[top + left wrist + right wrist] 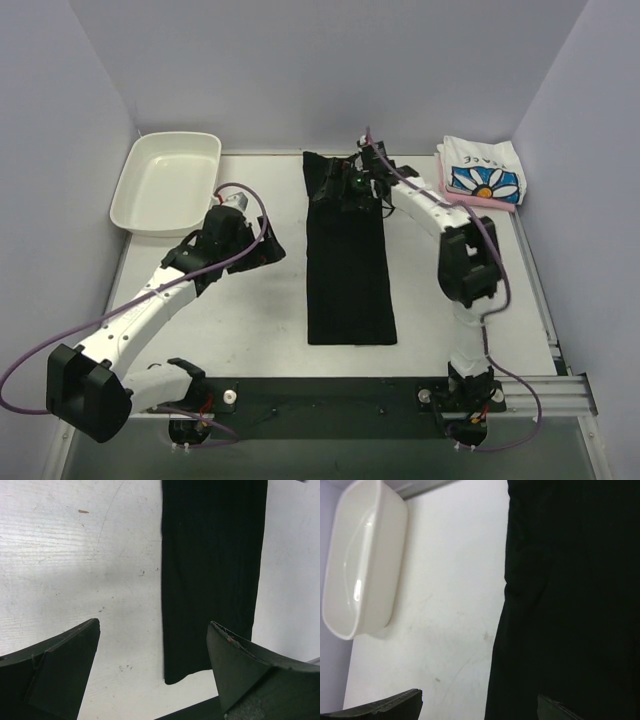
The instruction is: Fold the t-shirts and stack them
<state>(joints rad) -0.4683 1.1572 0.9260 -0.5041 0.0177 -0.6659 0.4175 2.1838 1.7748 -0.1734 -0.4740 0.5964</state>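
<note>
From above, the black t-shirt (348,262) lies on the table (250,335) as a long narrow strip, running from the far edge towards the arm bases. The left claw (267,250) hangs just beside the strip's left edge, about halfway along it. The right claw (346,186) sits over the strip's far end, where the cloth is bunched, though from here I cannot tell how its fingers stand. At the far right corner, the white daisy-print t-shirt (484,172) lies folded on top of the pink t-shirt (492,204), of which only an edge shows. A white plastic tray (165,185) sits at the far left corner, well apart from the shirts.

Through the left wrist camera, the left claw (154,667) is spread wide with nothing between its fingers (60,670). The black t-shirt (210,570) lies flat ahead on the table (75,555), and its near corner shows between the fingers.

Through the right wrist camera, the right claw (477,706) also stands wide apart, gripping nothing. The black t-shirt (570,605) fills the right half of the view and the bare table (455,580) lies to its left. The tray (365,570) is beyond.
</note>
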